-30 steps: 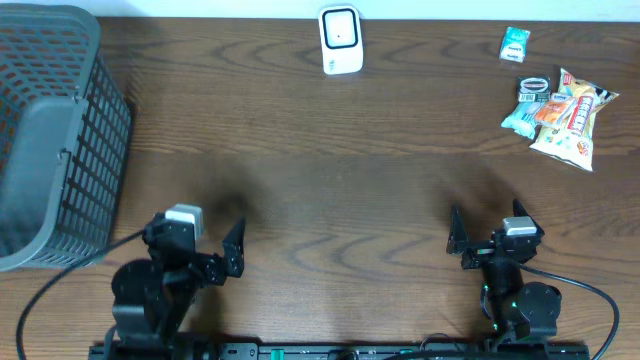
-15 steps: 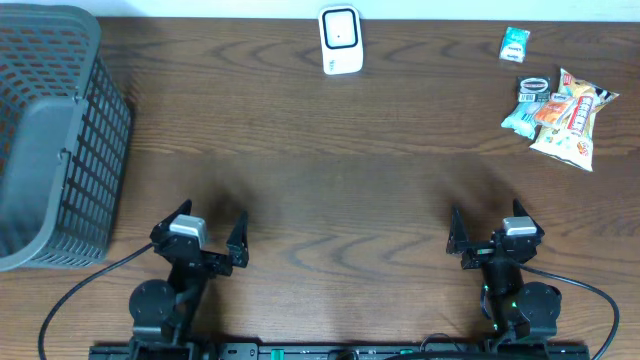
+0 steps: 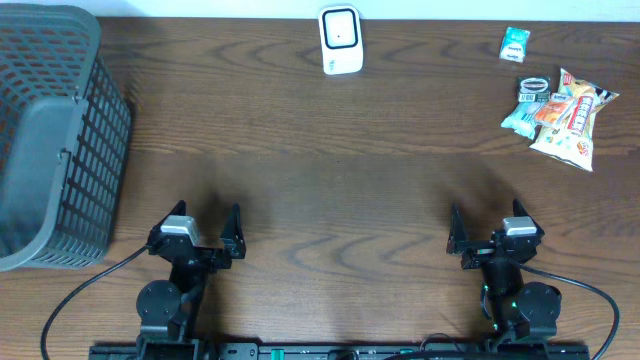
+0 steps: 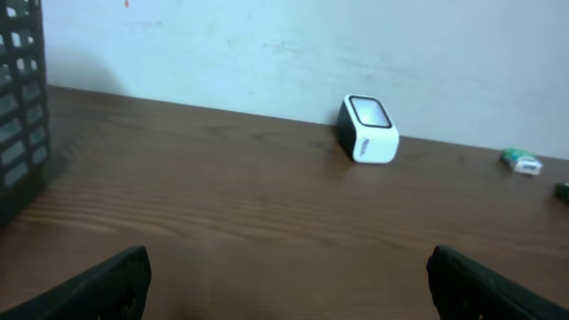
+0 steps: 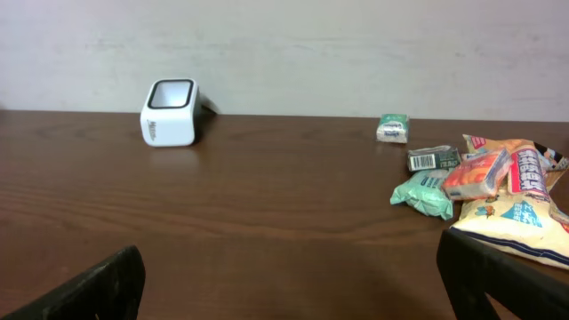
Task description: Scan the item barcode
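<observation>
— Left hand (image 3: 207, 228) had swung round square since a second before, its fingers spread.
— And the right hand (image 3: 487, 230)?
— Spread wide too. Desk (image 3: 320, 170) carried a basket (image 3: 60, 130) far left, snacks (image 3: 560, 108) far right, well apart from both hands, and the scanner (image 3: 340, 40) mid-back.

You have the white scanner (image 3: 340, 40) standing upright at the far middle edge of the surface (image 3: 330, 180), its dark window facing up. Your items lie at the far right. A small green packet (image 3: 514, 44) sits alone, and near it a barcoded pack (image 3: 534, 88), a mint wrapper (image 3: 519, 121) and a yellow snack bag (image 3: 572, 128) are heaped together, touching.
</observation>
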You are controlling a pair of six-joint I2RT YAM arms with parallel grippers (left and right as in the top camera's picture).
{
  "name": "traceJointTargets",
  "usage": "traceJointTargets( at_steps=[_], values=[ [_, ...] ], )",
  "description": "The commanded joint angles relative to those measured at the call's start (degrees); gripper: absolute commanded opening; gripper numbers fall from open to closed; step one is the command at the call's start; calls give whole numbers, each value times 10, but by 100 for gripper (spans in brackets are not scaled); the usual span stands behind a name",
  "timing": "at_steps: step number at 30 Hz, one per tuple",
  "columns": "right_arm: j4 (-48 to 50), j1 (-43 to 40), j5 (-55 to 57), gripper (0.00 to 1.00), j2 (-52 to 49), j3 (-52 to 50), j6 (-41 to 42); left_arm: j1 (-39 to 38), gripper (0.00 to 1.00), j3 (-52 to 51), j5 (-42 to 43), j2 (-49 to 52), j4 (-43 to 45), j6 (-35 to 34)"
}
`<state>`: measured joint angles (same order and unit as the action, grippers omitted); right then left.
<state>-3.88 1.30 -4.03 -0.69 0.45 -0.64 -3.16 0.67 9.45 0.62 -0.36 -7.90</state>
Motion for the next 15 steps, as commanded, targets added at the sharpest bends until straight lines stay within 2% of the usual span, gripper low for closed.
traceJointTargets(
  at_steps=[1, 5, 15],
  values=[
    [-2, -2, 5, 99, 4, -1, -3, 0, 98, -4, 2, -5, -30, 49],
    [-2, -2, 5, 99, 4, -1, -3, 0, 98, -4, 2, -5, -30, 82],
    [-2, -2, 5, 99, 4, -1, -3, -1, 97, -4, -14, -5, -33, 81]
  ],
)
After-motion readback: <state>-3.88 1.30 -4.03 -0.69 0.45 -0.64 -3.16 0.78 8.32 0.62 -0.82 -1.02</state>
